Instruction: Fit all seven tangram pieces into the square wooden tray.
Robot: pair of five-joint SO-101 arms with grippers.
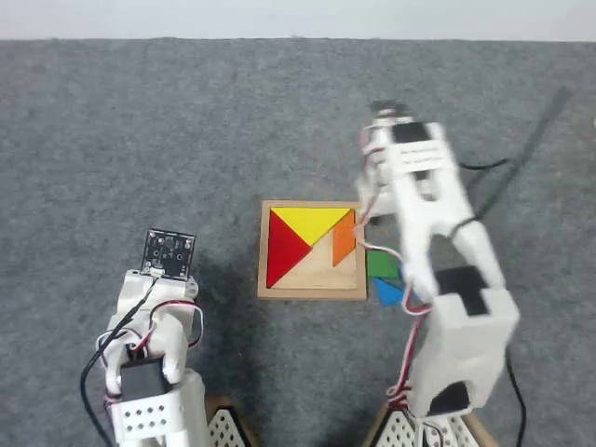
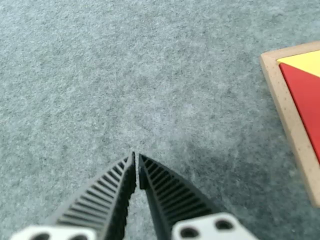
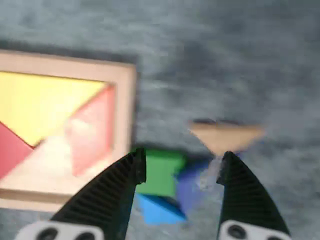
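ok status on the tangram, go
left tool shut over bare mat. right tool open, facing green piece and blue piece bunched beside tray. tray holds yellow, red, orange.

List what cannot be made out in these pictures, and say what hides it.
- High view: the right arm covers part of the green piece and the blue piece beside the wooden tray, so their full shapes cannot be told.
- Right wrist view: the open right claw covers part of the same pieces.
- Left wrist view: the picture's edge cuts off most of the tray.
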